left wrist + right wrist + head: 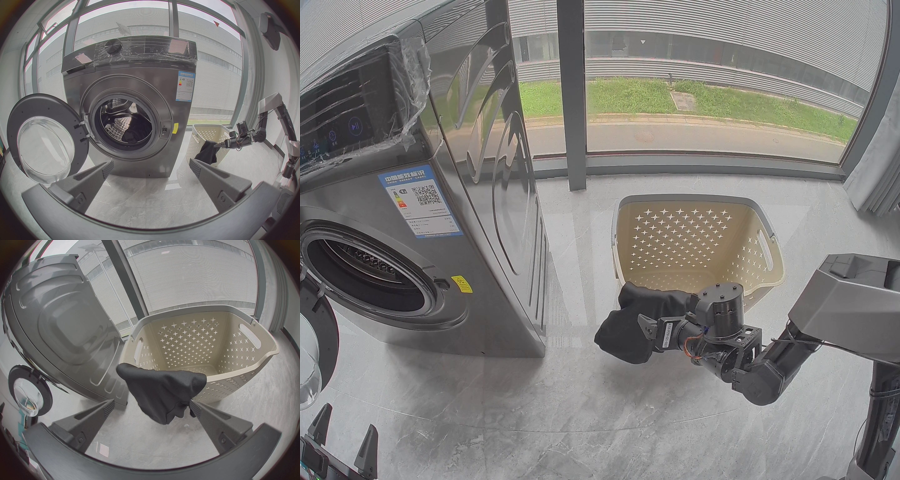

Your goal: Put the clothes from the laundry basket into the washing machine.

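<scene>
The cream laundry basket [764, 220] stands on the floor to the right of the grey washing machine [487, 187]. A black garment [628, 325] hangs over the basket's near-left rim corner and down its outside. My right gripper [647, 330] is open right at the garment; in the right wrist view the black garment [162, 390] touches one fingertip [193, 405]. The rest of the basket [243, 372] looks bare inside. My left gripper [150, 162] is open and holds nothing, facing the drum opening [125, 125], where dark clothing [139, 131] lies.
The round washer door [47, 140] hangs wide open on the machine's hinge side, near my left gripper [344, 434]. A window wall with a grey pillar [572, 94] runs behind, and a curtain [878, 156] hangs at the far right. Bare grey floor lies before machine and basket.
</scene>
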### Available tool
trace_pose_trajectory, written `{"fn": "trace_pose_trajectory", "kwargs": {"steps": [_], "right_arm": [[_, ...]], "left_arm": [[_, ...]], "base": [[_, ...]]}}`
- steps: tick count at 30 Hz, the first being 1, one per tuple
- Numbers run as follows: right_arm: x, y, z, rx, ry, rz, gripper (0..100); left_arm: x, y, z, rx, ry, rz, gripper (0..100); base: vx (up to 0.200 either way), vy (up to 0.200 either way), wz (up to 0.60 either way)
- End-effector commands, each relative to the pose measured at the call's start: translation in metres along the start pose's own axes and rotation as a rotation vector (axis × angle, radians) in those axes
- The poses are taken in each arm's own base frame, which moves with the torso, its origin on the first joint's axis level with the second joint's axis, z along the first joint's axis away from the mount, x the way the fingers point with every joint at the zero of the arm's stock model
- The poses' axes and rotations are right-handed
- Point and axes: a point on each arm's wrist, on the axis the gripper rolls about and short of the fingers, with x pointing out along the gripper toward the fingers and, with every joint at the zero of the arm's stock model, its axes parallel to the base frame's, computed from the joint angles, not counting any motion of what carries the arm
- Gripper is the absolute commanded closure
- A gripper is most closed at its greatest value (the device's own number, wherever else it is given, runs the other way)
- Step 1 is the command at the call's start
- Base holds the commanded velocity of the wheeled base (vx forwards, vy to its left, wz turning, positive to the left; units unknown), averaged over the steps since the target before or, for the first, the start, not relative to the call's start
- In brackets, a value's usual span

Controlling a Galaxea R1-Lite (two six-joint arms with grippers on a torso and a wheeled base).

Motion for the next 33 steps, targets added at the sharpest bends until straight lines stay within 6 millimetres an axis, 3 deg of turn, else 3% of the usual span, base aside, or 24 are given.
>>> {"fn": "trace_pose_trajectory", "kwargs": {"steps": [1, 4, 11, 12, 20, 22, 26, 32, 33], "right_arm": [[0.024, -0.011, -0.013, -0.022, 0.019, -0.036, 0], [0.042, -0.017, -0.014, -0.023, 0.002, -0.054, 0], [0.06, -0.02, -0.011, -0.007, -0.04, -0.059, 0], [0.061, -0.019, -0.01, -0.005, -0.055, -0.052, 100], [0.057, -0.013, -0.008, -0.008, -0.085, -0.027, 100], [0.049, -0.007, -0.006, -0.01, -0.093, -0.009, 100], [0.021, 0.003, 0.007, -0.01, -0.115, 0.026, 100], [-0.048, 0.017, 0.045, -0.012, -0.194, 0.101, 100], [-0.048, 0.017, 0.045, -0.012, -0.194, 0.101, 100]], "left_arm": [[0.0, 0.0, -0.005, 0.0, 0.001, 0.001, 0], [0.0, 0.0, -0.005, 0.0, 0.001, -0.001, 0], [0.0, 0.0, -0.005, 0.0, 0.001, 0.001, 0], [0.0, 0.0, -0.005, 0.0, 0.001, -0.001, 0], [0.0, 0.0, -0.005, 0.0, 0.001, -0.001, 0], [0.0, 0.0, -0.005, 0.0, 0.001, -0.001, 0], [0.0, 0.0, -0.005, 0.0, 0.001, -0.001, 0], [0.0, 0.0, -0.005, 0.0, 0.001, 0.001, 0], [0.0, 0.0, -0.005, 0.0, 0.001, 0.001, 0]], "base": [[0.0, 0.0, 0.0], [0.0, 0.0, 0.0], [0.0, 0.0, 0.0], [0.0, 0.0, 0.0], [0.0, 0.0, 0.0], [0.0, 0.0, 0.0], [0.0, 0.0, 0.0], [0.0, 0.0, 0.0], [0.0, 0.0, 0.0]]}}
